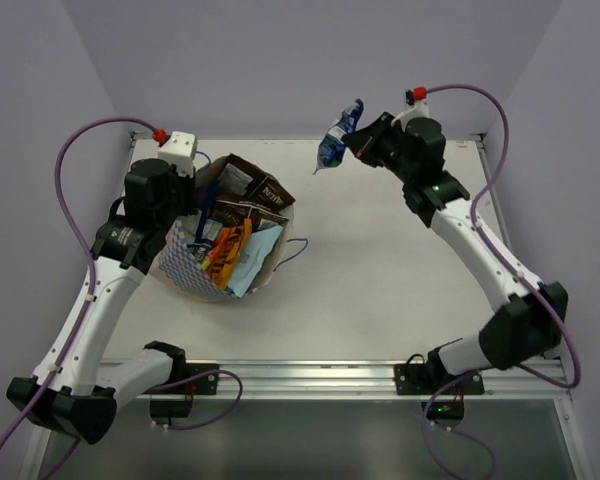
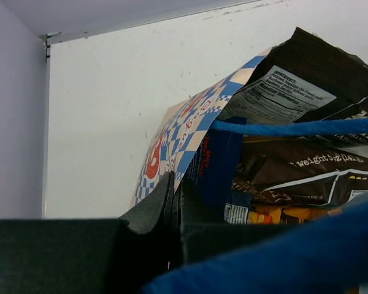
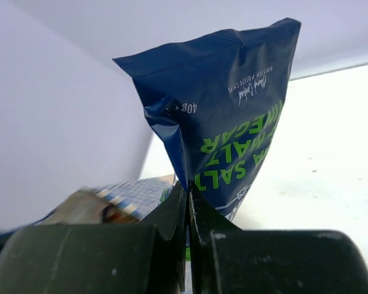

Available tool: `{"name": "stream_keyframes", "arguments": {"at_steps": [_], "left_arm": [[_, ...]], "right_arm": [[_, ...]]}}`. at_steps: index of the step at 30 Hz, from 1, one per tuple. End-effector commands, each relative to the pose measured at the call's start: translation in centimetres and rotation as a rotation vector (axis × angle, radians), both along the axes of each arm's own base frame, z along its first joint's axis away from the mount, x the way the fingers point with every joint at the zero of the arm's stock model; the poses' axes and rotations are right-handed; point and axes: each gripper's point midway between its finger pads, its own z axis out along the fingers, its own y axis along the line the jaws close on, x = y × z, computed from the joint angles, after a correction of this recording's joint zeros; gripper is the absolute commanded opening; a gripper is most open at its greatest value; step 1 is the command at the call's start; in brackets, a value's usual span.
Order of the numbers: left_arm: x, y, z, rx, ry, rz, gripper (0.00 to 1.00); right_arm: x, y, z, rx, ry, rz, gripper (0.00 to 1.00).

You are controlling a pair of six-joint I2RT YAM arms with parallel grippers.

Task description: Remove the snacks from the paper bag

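Observation:
The paper bag (image 1: 185,262) lies open at the table's left, its checkered band toward me. Several snacks fill it: dark brown packets (image 1: 261,186), an orange one (image 1: 228,250) and a light blue one (image 1: 257,262). My left gripper (image 1: 201,190) is shut on the bag's rim; in the left wrist view the jaws (image 2: 175,184) pinch the checkered paper (image 2: 178,138), with brown packets (image 2: 306,174) and a blue cord handle (image 2: 294,127) beside them. My right gripper (image 1: 356,141) is shut on a dark blue packet (image 1: 339,134), held high over the back middle of the table. In the right wrist view the gripper (image 3: 189,191) pinches the packet (image 3: 233,104) by its lower edge.
A blue cord handle (image 1: 292,250) loops out on the white table (image 1: 380,290) right of the bag. Lilac walls stand close at the back and both sides. A metal rail (image 1: 310,375) runs along the near edge.

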Motion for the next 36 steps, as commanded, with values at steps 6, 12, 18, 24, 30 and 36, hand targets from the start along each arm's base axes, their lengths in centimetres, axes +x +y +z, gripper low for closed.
{"name": "stream_keyframes", "arguments": {"at_steps": [6,12,18,24,30,36], "left_arm": [[0.5,-1.9,3.3,-0.05,-0.092,-0.091,0.0],[0.6,-2.1,3.1,-0.053,-0.086,-0.103,0.0],[0.4,-2.3,3.4,-0.063,-0.093,-0.111,0.0],[0.4,-2.3,3.3,-0.065,-0.09,-0.107,0.0],[0.4,-2.3,3.2,-0.08,-0.086,-0.099,0.0],[0.1,-2.3,3.8,-0.095,-0.099,-0.101,0.0]], "right_arm": [[11.3,3.3,-6.9,0.001,0.118,0.144,0.0],[14.7,0.2,-14.8,-0.003,0.294,0.042,0.22],[10.4,-4.3,-12.9,-0.136,0.308,-0.073,0.63],[0.7,1.0,-5.7,-0.133,0.161,0.036,0.68],[-8.2,11.3,-2.8,-0.002,0.121,0.239,0.64],[-11.6,19.9,-2.7,0.022,0.121,0.356,0.61]]}}
